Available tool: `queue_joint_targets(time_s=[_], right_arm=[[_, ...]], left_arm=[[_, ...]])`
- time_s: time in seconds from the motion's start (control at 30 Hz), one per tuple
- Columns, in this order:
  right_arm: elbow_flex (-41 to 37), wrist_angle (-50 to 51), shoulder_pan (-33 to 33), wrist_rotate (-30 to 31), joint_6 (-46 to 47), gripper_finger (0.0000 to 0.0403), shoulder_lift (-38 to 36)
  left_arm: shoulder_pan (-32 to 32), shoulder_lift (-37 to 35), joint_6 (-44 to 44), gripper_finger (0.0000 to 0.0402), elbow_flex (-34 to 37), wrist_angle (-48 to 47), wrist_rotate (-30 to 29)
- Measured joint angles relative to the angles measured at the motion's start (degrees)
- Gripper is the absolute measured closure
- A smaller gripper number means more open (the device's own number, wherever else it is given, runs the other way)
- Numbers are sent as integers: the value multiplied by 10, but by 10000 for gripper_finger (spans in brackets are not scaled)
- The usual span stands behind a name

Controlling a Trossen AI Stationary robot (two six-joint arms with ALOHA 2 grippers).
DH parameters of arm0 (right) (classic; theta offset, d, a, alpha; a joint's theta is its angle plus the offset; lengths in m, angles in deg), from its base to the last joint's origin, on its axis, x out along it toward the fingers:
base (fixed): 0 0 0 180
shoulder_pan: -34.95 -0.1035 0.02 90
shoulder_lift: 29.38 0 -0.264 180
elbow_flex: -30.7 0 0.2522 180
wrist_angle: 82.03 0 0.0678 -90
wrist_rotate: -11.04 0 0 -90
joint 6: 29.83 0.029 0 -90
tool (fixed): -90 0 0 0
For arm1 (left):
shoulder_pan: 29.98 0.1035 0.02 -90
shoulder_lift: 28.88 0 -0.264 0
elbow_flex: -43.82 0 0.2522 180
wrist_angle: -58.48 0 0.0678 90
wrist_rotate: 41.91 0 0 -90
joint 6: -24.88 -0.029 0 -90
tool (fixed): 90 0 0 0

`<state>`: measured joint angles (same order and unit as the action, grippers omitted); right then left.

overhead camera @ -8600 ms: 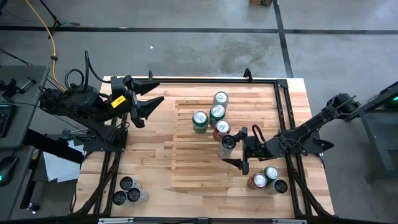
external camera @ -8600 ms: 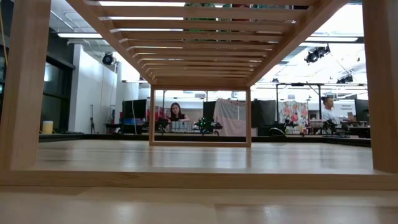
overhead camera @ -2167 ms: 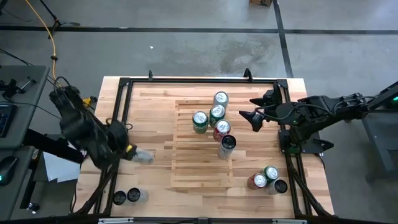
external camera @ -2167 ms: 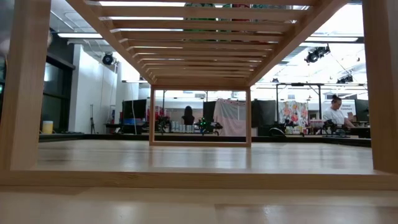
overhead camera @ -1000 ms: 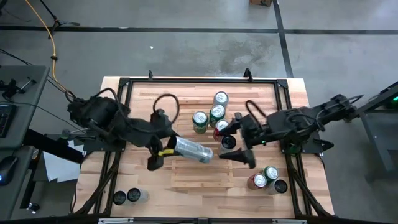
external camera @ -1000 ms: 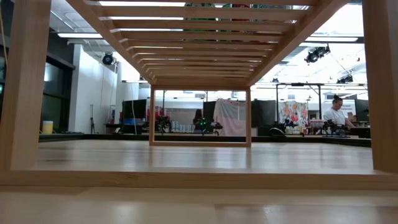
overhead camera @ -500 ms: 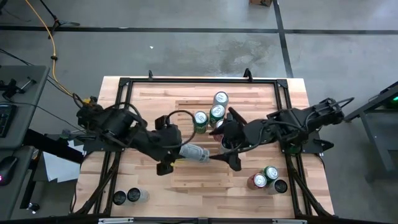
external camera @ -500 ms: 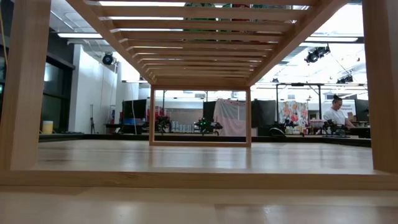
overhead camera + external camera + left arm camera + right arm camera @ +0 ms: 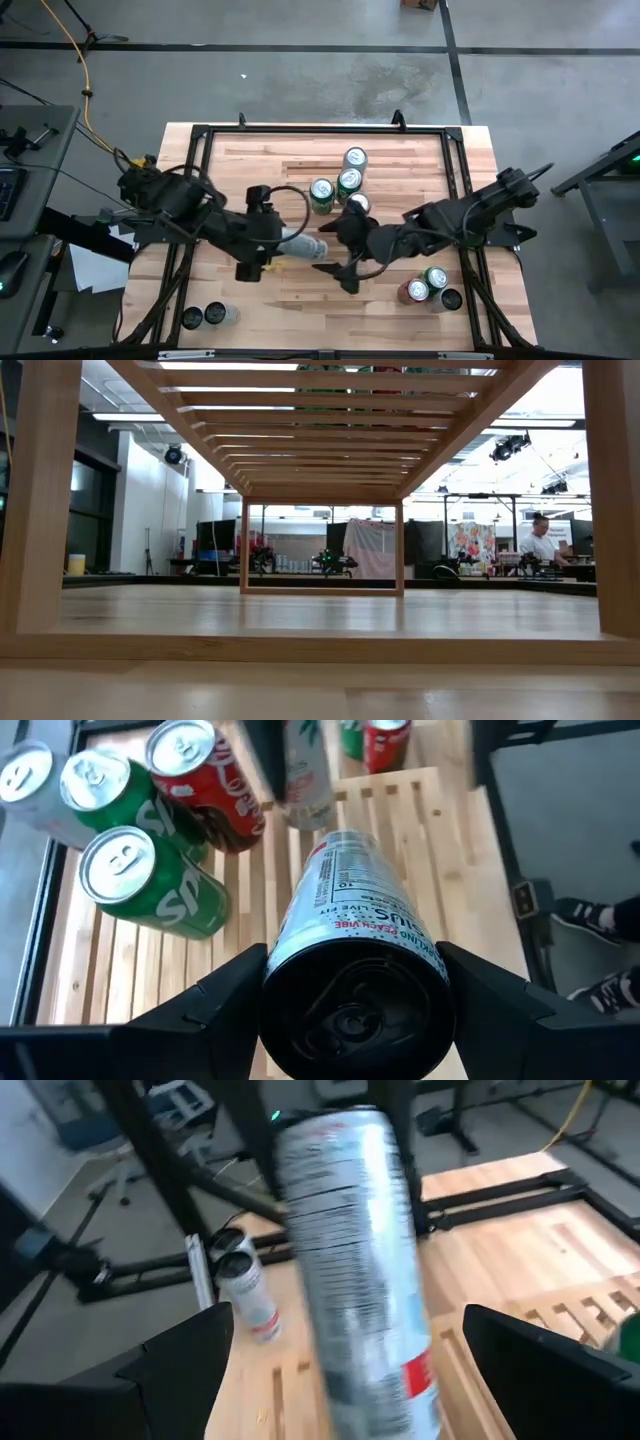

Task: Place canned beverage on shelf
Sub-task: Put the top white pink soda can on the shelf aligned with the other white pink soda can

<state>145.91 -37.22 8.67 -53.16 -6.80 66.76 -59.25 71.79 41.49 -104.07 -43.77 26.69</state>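
A silver beverage can [image 9: 302,243] hangs over the slatted wooden shelf [image 9: 300,285], and my left gripper [image 9: 278,242] is shut on it. In the left wrist view the can's black top end [image 9: 355,1015] faces the camera. My right gripper [image 9: 325,246] stands open at the can's other end. Its fingers [image 9: 180,1370] stand on either side of the can [image 9: 350,1260], apart from it. Two green cans [image 9: 321,195], a silver-topped can [image 9: 355,158] and a red can [image 9: 357,203] stand upright on the shelf's far part. My left gripper pinches the can between its two fingers [image 9: 225,1000], on the side walls close to the black top end [image 9: 300,960]. The fingers come from the table's left, slanting down, and lie along the can. The can is lifted clear of the shelf, its bottom end pointing toward the table's right.
Two dark-topped cans [image 9: 205,316] stand at the table's near left corner, and more cans [image 9: 425,285] at the near right. A black frame [image 9: 300,130] runs around the tabletop. The low view looks under the shelf [image 9: 320,410] into a room with a person far behind.
My right gripper has swung from the right of the standing cans toward the table's left and a little down, staying open. Its fingers now stand around the free end of the held can. My left gripper has brought the can over the shelf's middle.
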Motion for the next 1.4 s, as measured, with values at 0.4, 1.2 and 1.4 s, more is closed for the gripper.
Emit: queue_joint_targets(time_s=[0.4,1.2,1.4], right_arm=[[0,-81,0,37,-10,22,45],[0,-91,-1,23,-11,121,52],[0,-91,-1,14,-11,171,52]], left_arm=[[-23,-10,-15,163,0,5,-9],[-23,-8,-3,163,0,49,-17],[-23,-8,0,153,0,50,-15]])
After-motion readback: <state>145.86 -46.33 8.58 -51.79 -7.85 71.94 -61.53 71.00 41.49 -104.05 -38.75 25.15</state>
